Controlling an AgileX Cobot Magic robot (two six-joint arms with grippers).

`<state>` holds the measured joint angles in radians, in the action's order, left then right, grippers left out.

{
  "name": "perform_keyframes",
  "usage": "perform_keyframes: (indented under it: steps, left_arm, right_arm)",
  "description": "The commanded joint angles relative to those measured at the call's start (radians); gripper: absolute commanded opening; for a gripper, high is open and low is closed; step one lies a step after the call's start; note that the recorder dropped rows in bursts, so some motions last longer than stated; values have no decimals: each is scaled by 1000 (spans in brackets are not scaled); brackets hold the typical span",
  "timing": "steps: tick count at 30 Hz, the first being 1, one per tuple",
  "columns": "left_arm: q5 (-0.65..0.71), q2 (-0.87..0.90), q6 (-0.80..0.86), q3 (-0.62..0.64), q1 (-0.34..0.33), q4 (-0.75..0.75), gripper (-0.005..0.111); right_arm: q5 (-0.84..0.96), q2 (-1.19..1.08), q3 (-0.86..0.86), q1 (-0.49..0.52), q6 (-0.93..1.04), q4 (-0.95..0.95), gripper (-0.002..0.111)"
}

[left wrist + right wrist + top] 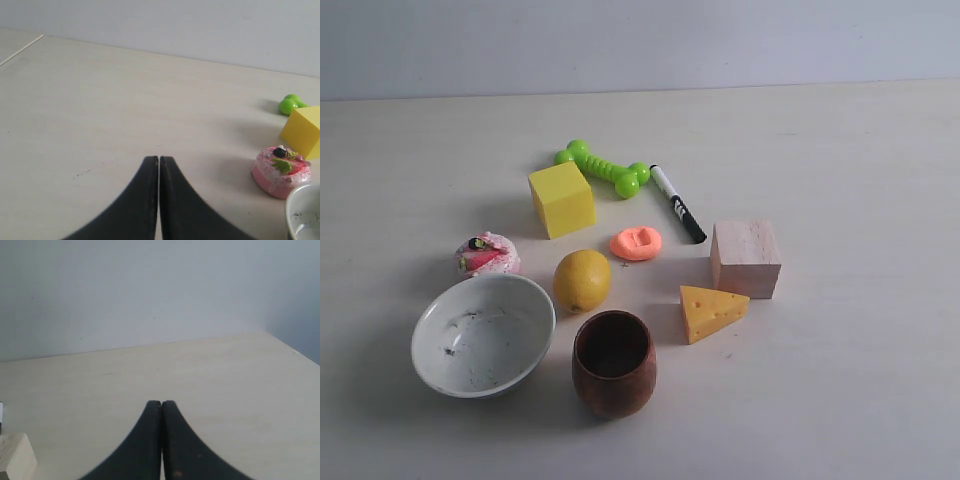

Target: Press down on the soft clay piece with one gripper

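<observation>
The soft clay piece [636,243] is a flattened salmon-orange blob with dents in its top. It lies in the exterior view at the table's middle, between the lemon [582,280] and the wooden block [745,258]. Neither arm appears in the exterior view. My left gripper [159,159] is shut with nothing in it, well above bare table, left of the doughnut toy [281,170]. My right gripper [161,403] is shut and empty too, over bare table beside the wooden block's corner [16,456]. The clay shows in neither wrist view.
Around the clay stand a yellow cube [561,198], a green bone toy [602,168], a black-and-white marker [677,203], a cheese wedge [711,311], a brown cup [613,362], a white bowl [483,334] and the doughnut toy [487,254].
</observation>
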<state>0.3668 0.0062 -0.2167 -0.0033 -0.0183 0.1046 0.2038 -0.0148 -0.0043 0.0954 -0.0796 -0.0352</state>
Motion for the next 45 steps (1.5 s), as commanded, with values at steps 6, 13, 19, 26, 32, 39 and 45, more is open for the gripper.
perform_keyframes:
  steps: [6, 13, 19, 26, 32, 39, 45]
  left_arm:
    - [-4, -6, 3, 3, 0, -3, 4]
    - [-4, -6, 3, 3, 0, -3, 4]
    - [-4, -6, 3, 3, 0, -3, 4]
    - [-4, -6, 3, 3, 0, -3, 4]
    - [-4, -6, 3, 3, 0, -3, 4]
    - [-4, -6, 3, 3, 0, -3, 4]
    - [-4, -6, 3, 3, 0, -3, 4]
  right_arm:
    - [71, 15, 4, 6, 72, 15, 0]
    - [85, 15, 4, 6, 80, 22, 0]
    - [106, 15, 4, 6, 80, 29, 0]
    - [135, 15, 4, 6, 80, 24, 0]
    - [133, 15, 4, 6, 80, 19, 0]
    - [131, 15, 4, 6, 80, 21, 0]
    - [131, 15, 4, 6, 80, 21, 0]
